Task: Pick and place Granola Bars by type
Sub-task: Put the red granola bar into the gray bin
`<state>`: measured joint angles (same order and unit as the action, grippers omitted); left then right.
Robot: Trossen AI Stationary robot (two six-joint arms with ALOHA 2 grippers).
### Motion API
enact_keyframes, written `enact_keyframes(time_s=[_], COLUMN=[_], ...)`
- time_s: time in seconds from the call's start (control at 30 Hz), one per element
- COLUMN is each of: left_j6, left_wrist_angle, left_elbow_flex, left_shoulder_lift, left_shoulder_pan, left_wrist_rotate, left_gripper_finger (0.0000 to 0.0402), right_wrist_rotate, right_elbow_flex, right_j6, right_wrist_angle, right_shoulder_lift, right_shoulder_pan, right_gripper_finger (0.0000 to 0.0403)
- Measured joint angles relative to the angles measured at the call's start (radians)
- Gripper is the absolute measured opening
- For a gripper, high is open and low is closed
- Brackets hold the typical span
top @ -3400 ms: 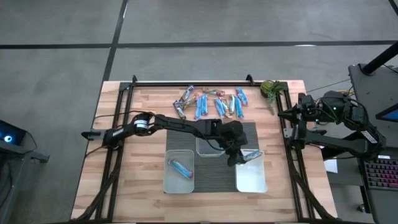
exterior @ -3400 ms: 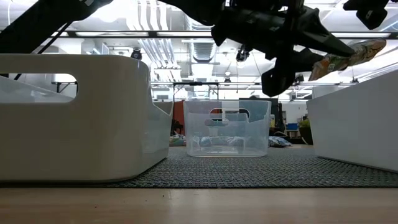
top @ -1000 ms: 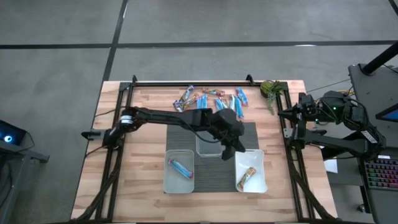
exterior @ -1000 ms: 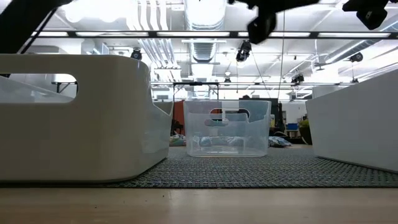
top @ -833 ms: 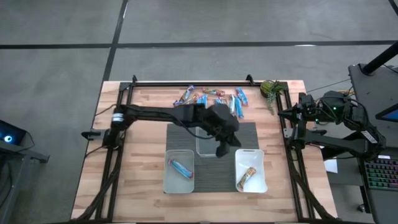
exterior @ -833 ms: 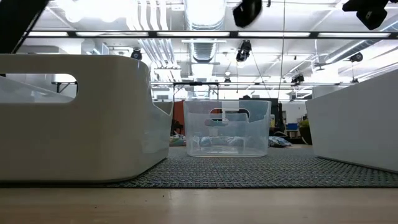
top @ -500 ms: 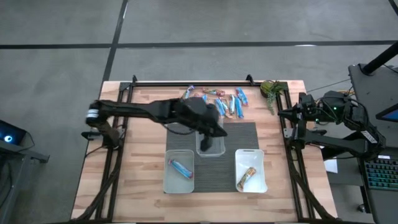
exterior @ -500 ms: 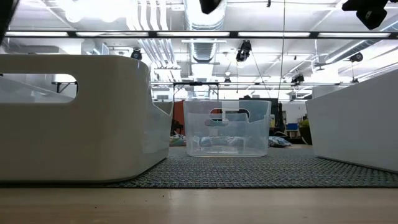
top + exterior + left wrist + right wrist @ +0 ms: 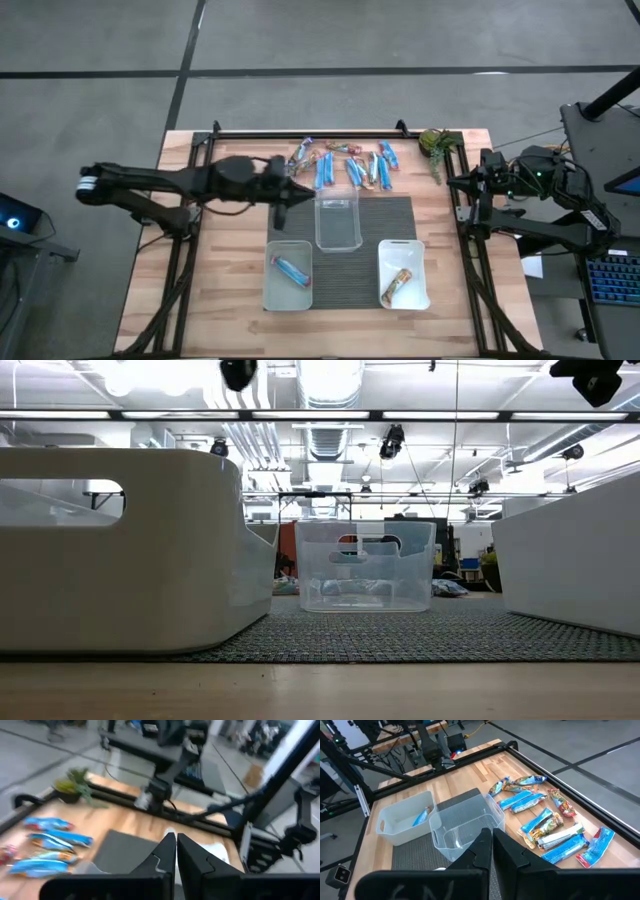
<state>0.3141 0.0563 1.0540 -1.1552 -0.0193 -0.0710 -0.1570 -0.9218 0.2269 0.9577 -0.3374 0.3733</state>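
Wooden table [image 9: 225, 270] | left gripper [image 9: 283, 193] pressed together, empty | Granola Bars [image 9: 345, 163] just ahead of it, by the far rail | we'd spread the fingers wide before dropping on one bar

We find no legible text, label, brand, number or sign in any view. The wrappers of the Granola Bars [image 9: 345, 163] show printing, but it is too small and blurred for us to read. The tubs [image 9: 338, 223] carry no readable marking.
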Motion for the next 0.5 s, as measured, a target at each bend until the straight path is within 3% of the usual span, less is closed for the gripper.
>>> enact_keyframes(time_s=[0.27, 0.5], left_j6=[-0.008, -0.05], left_wrist_angle=[0.001, 0.005], left_elbow_flex=[-0.143, -0.189], left_shoulder_lift=[0.187, 0.246], left_shoulder_pan=[0.0, 0.0], left_wrist_rotate=[-0.132, -0.166], left_gripper_finger=[0.0, 0.0], right_wrist_rotate=[0.001, 0.0], right_elbow_flex=[0.0, 0.0], right_j6=[0.001, 0.004], right_wrist_angle=[-0.026, -0.029], right_shoulder_lift=[-0.005, -0.07], right_shoulder_pan=[0.0, 0.0], right_gripper_finger=[0.0008, 0.0008])
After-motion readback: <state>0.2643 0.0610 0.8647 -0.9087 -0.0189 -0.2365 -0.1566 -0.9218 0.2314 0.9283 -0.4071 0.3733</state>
